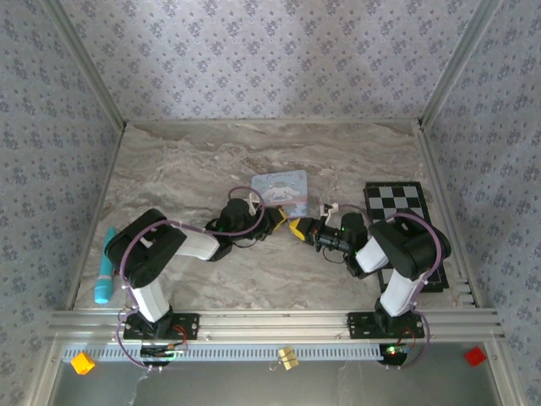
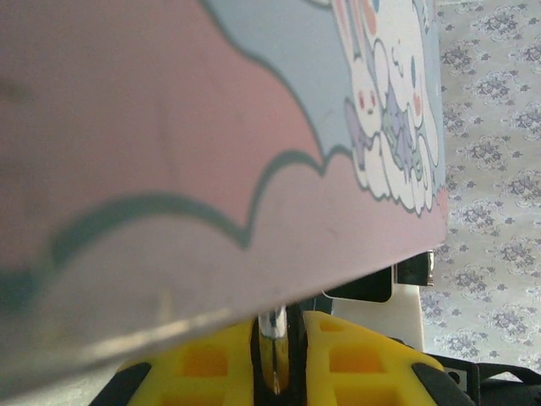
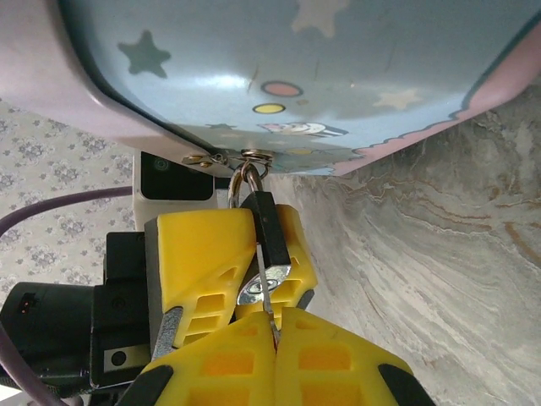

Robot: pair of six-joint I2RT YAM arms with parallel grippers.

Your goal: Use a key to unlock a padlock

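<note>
Black and blocky, the tiny padlock (image 3: 264, 222) hangs by its pale metal shackle (image 3: 239, 188) from a small ring (image 3: 253, 156) on the edge of a pale blue cartoon tin (image 3: 338, 68), above the marbled table (image 3: 439, 254). The left gripper (image 2: 275, 359) is narrowed, its yellow fingers clamped on the padlock. The right gripper (image 3: 272, 338) is pinched fully together on a thin silver key (image 3: 269, 304), which reaches up to the padlock's lower end.
</note>
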